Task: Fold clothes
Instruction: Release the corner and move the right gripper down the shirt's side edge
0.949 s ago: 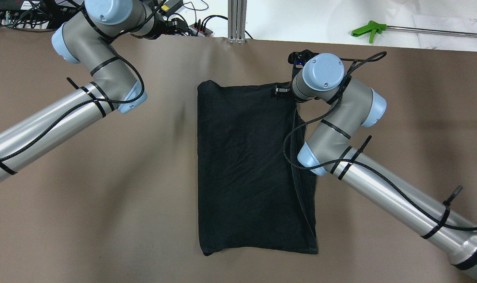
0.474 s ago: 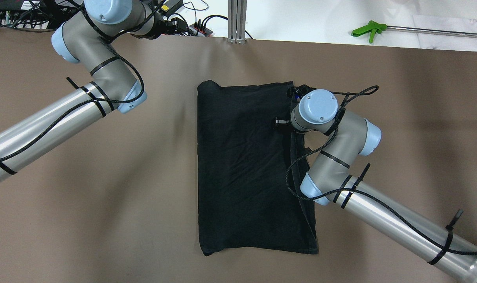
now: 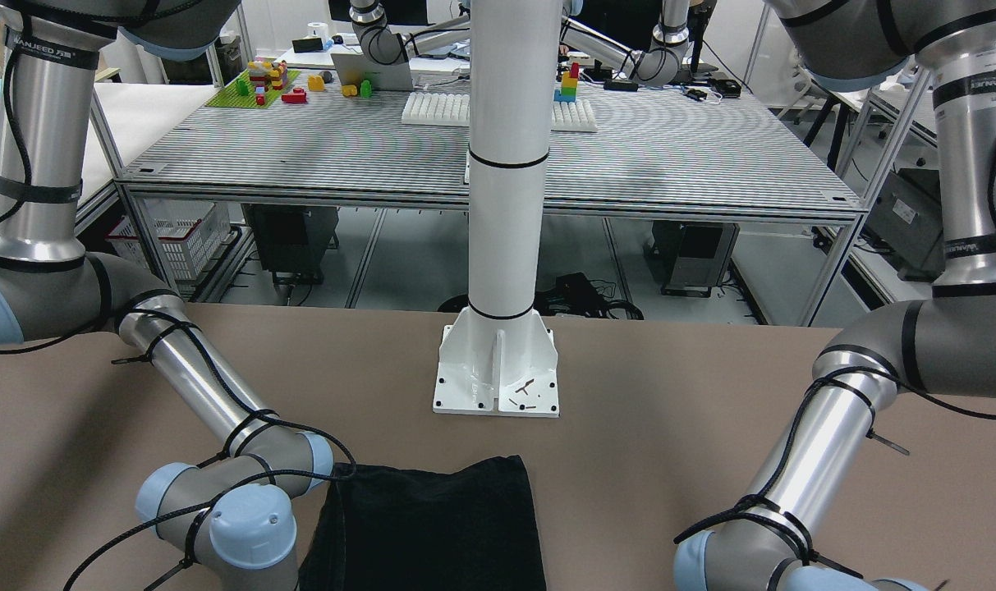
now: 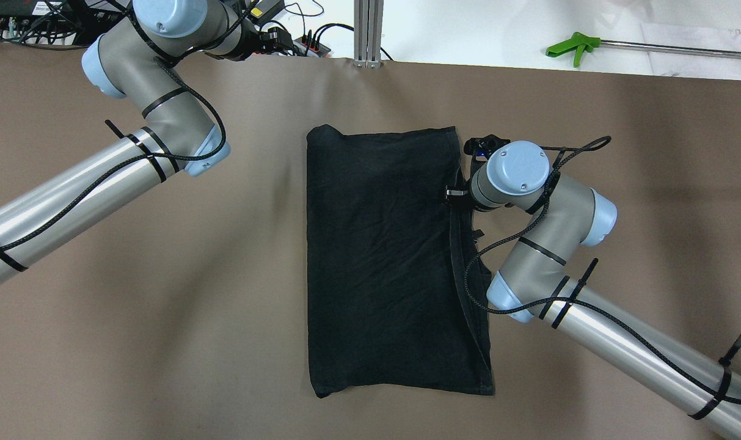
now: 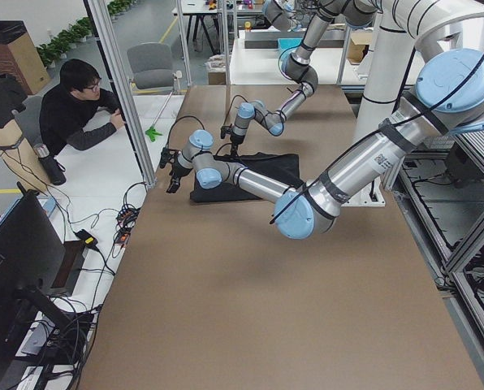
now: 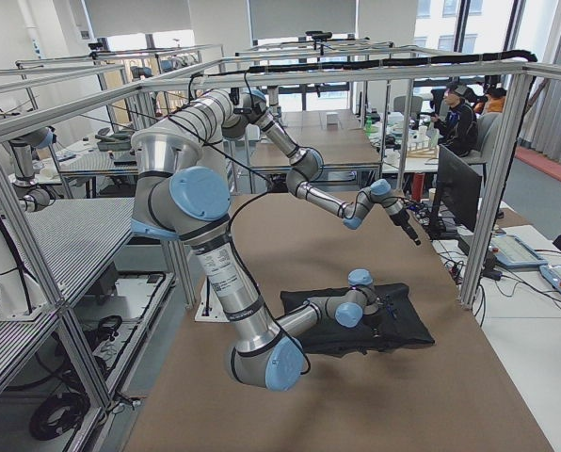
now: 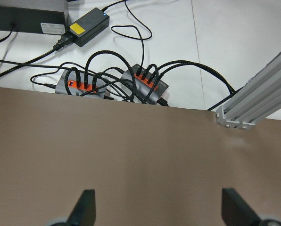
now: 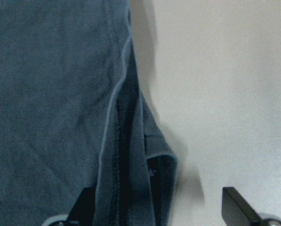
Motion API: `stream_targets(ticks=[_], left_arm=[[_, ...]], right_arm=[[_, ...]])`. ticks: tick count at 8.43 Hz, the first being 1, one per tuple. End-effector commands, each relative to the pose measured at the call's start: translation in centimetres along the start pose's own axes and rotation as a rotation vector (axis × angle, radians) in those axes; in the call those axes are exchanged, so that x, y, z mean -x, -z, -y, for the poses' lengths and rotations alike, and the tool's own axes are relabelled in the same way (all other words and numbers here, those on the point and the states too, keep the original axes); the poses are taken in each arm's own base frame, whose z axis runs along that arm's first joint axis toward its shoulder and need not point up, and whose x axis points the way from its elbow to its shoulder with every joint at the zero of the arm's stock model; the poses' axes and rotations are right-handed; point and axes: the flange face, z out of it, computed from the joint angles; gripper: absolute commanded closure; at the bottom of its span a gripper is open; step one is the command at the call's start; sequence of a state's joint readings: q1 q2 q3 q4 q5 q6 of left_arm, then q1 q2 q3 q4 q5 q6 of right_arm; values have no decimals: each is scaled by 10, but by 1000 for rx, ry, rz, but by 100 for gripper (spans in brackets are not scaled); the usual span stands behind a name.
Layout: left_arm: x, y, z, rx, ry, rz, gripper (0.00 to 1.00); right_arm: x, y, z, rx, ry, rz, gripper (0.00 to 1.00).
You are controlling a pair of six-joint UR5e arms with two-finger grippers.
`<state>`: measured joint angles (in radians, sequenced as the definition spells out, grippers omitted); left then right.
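Note:
The black garment [image 4: 382, 263] lies flat on the brown table [image 4: 162, 318] as a tall rectangle, with stacked layers along its right edge. It also shows in the front view [image 3: 432, 525] and the right wrist view [image 8: 51, 94]. My right gripper [image 8: 157, 212] is open and empty, low over that layered right edge near the far end. In the overhead view it [image 4: 466, 197] is mostly hidden under the wrist. My left gripper [image 7: 159, 209] is open and empty over the table's far left edge, well away from the garment, and shows in the overhead view [image 4: 271, 38].
Power strips with cables [image 7: 131, 82] and an aluminium post [image 4: 368, 30] stand just past the far table edge. A green-handled tool [image 4: 572, 46] lies on the white surface beyond. The white pillar base [image 3: 498, 369] is bolted to the table. A person [image 5: 79, 114] sits beyond the far edge.
My right wrist has moved from the garment's far right corner towards the robot along its right edge, then a little to the right. The left arm and the garment have stayed put.

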<state>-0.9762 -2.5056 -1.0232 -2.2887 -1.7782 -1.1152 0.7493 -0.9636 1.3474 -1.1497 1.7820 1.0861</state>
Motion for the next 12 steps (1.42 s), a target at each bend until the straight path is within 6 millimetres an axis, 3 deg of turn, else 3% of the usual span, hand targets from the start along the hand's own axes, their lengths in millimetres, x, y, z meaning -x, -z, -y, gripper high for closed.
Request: stream_targets(ticks=[1,2,4,6,7,8,9,10,11,12], left_arm=[[-2,1,0,-1,-1,-2,6],[-2,1,0,-1,-1,-2,6],[-1,1,1,-2,0,-2,6],[-1,1,1,-2,-2,-2,6],[0,1,1,-2,0,0,6],[-1,1,1,-2,0,-2,6],[-2,2,2,-3,1,-3,6],[-1,2,3,-4,0,-3,6],[-2,3,3,-7,1,-5,6],[-3,4,3,-8,2,-7,6]], right_arm=[[-36,-5,-3,48,-11,4,6],[-46,0,-8,43,35,8,6],[-73,39,21,51,29,55,6],[-52,73,22,117,-8,180,6],[-34,97,19,107,-138,240,6],[-17,111,7,83,-191,356,6],[8,105,-27,112,-217,457,6],[22,102,-46,117,-240,493,6],[28,94,-65,133,-252,489,6],[22,79,-91,142,-250,483,6]])
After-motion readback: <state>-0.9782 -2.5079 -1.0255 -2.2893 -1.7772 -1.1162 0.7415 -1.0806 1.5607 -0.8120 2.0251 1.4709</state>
